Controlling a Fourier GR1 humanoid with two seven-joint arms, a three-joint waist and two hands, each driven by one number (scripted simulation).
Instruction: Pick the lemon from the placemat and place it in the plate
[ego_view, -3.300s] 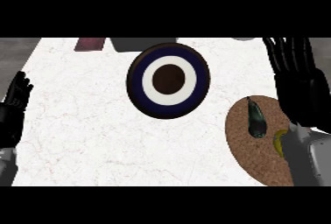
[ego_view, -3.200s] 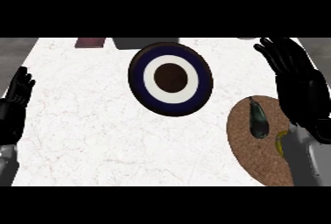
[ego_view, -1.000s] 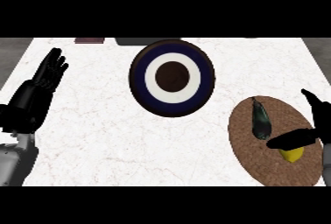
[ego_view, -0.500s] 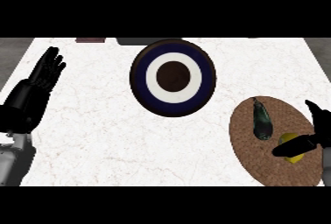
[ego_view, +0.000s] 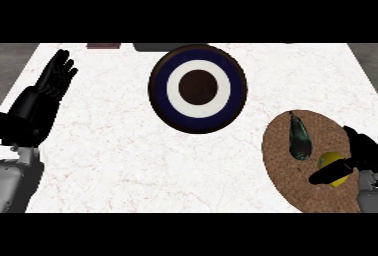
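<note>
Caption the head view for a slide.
Right hand closing on the lemon on the placemat; plate waits.

No writing, label, brand, number or sign is showing anywhere that can be read
</note>
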